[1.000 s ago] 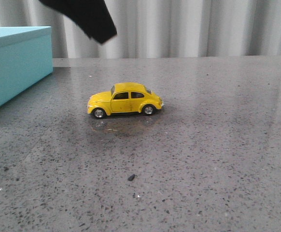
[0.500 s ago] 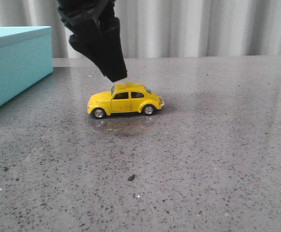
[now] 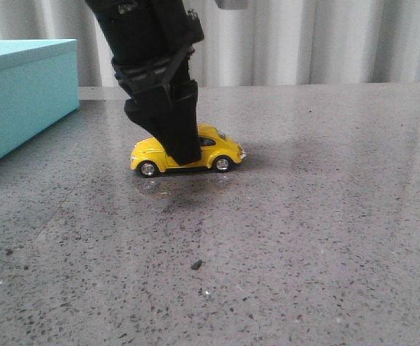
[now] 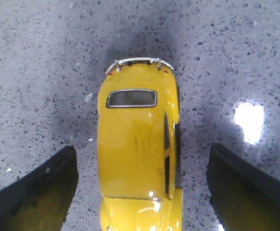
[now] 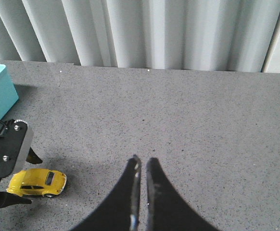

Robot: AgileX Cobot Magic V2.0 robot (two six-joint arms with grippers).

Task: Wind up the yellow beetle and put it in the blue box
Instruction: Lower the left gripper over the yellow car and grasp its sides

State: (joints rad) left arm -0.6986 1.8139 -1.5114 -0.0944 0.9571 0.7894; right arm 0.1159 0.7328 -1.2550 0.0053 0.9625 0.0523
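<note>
1. Beetle (image 3: 188, 152) on the table (image 3: 304, 216), wheels down, well right of the box (image 3: 22, 94).
2. Left gripper (image 4: 140, 192) straddling the beetle, jaws wide, fingers (image 4: 39, 192) clear of both flanks.
3. Right gripper (image 5: 141, 192) well off from the beetle, jaws narrow, holding nothing.
4. Likely light, rigid, glossy and free-rolling; best pinched across the doors, mid-body.

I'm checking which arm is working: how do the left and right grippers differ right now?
The left gripper is open, its fingers either side of the yellow beetle without touching; the right gripper is nearly shut, holding nothing. The left gripper is down at the car; the right gripper hangs over bare table, away from it. Both have dark fingers.
</note>
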